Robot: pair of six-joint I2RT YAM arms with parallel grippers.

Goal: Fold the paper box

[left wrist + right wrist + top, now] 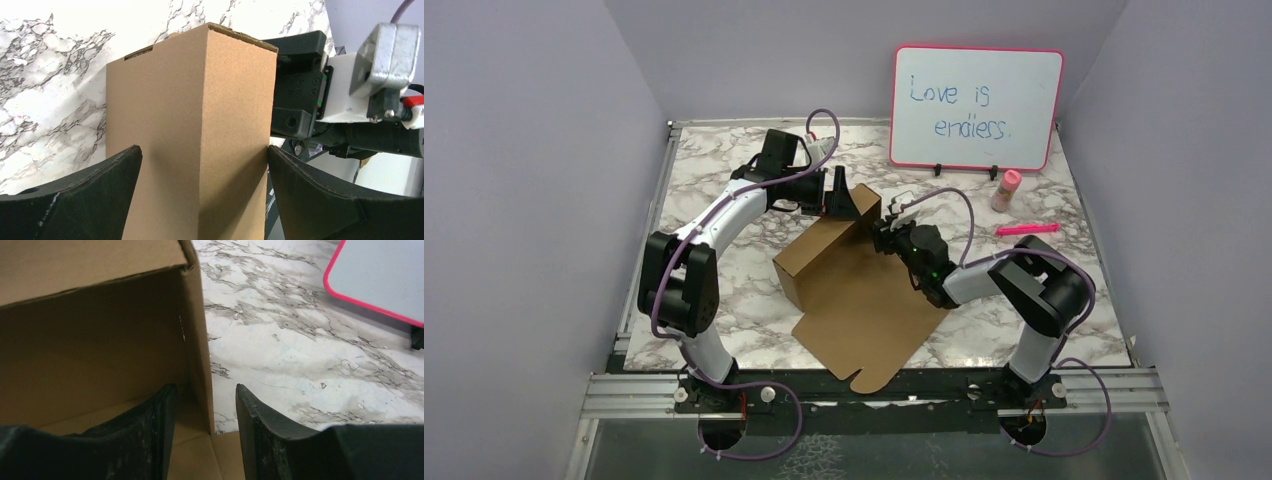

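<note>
Standing half formed on the tabletop (724,170), the paper box (824,255) has its far walls raised, its broad lid panel (864,325) flat, not yet folded. Left fingers (90,195) gape around the far corner; right fingers (145,440), apart, straddle a side wall.

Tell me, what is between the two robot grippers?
A raised wall of the paper box stands between the left gripper and the right gripper. The top view shows it, the left wrist view too.
</note>
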